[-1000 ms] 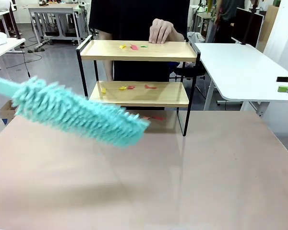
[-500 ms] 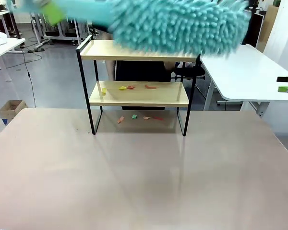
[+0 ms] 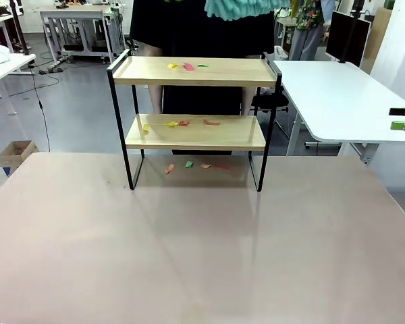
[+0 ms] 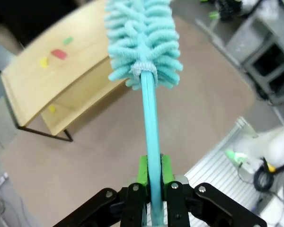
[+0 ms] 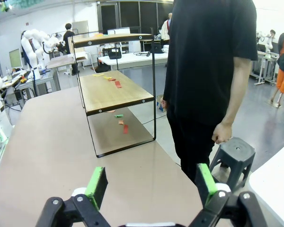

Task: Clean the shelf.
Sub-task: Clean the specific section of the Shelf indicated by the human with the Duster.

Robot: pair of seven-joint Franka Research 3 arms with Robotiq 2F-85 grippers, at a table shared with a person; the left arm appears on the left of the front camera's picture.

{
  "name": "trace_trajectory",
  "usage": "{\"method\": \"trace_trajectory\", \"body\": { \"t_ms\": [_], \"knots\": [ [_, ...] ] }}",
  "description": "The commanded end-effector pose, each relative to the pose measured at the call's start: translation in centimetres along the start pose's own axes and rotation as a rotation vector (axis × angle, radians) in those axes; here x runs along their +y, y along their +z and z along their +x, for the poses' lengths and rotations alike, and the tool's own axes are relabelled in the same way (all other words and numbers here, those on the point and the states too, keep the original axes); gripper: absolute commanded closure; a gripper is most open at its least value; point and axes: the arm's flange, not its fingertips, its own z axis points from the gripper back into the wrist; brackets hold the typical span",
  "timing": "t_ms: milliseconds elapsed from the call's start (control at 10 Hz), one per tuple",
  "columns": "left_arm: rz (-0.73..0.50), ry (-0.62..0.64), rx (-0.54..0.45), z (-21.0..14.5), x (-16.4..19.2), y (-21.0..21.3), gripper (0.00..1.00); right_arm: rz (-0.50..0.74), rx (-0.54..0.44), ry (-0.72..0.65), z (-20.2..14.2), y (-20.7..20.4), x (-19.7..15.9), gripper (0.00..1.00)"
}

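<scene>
Left gripper [image 4: 154,166] pinches the teal duster [image 4: 143,42] by its handle above the shelf [image 3: 229,71] strewn with coloured scraps [image 3: 187,66]; right gripper [image 5: 151,183] spread wide

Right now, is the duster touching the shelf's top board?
Apart. The front view shows the teal duster high above the shelf's top board, with the person's black shirt showing between them.
</scene>
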Motion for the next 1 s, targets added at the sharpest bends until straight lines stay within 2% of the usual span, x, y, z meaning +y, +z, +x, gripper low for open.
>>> {"method": "trace_trajectory", "body": {
  "t_ms": [0, 100, 200, 400, 500, 600, 700, 900],
  "knots": [
    [0.006, 0.030, 0.060, 3.8, -1.5, -1.2, 0.87, 0.001, 0.002, 0.005, 0.3, -0.1, 0.1, 0.00],
    [0.003, 0.041, 0.148, 5.0, -0.5, -2.7, 0.87, 0.001, 0.002, 0.005, 0.3, -0.1, 0.1, 0.00],
    [0.010, 0.020, 0.021, 1.5, -0.8, -1.7, 0.87, 0.001, 0.002, 0.005, 0.3, -0.1, 0.1, 0.00],
    [0.010, 0.020, 0.021, 1.5, -0.8, -1.7, 0.87, 0.001, 0.002, 0.005, 0.3, -0.1, 0.1, 0.00],
    [-0.004, 0.025, 0.074, 3.2, -0.7, -3.5, 0.87, 0.001, 0.002, 0.005, 0.3, -0.1, 0.1, 0.00],
    [0.007, 0.164, 0.061, 3.1, -1.8, -3.4, 0.87, 0.001, 0.002, 0.005, 0.3, -0.1, 0.1, 0.00],
    [0.129, 0.203, 0.027, 4.0, -4.2, -4.3, 0.87, 0.001, 0.002, 0.005, 0.3, -0.1, 0.1, 0.00],
    [0.245, 0.304, -0.023, 6.3, -7.2, -6.6, 0.87, 0.001, 0.002, 0.005, 0.3, -0.1, 0.1, 0.00]
  ]
}}
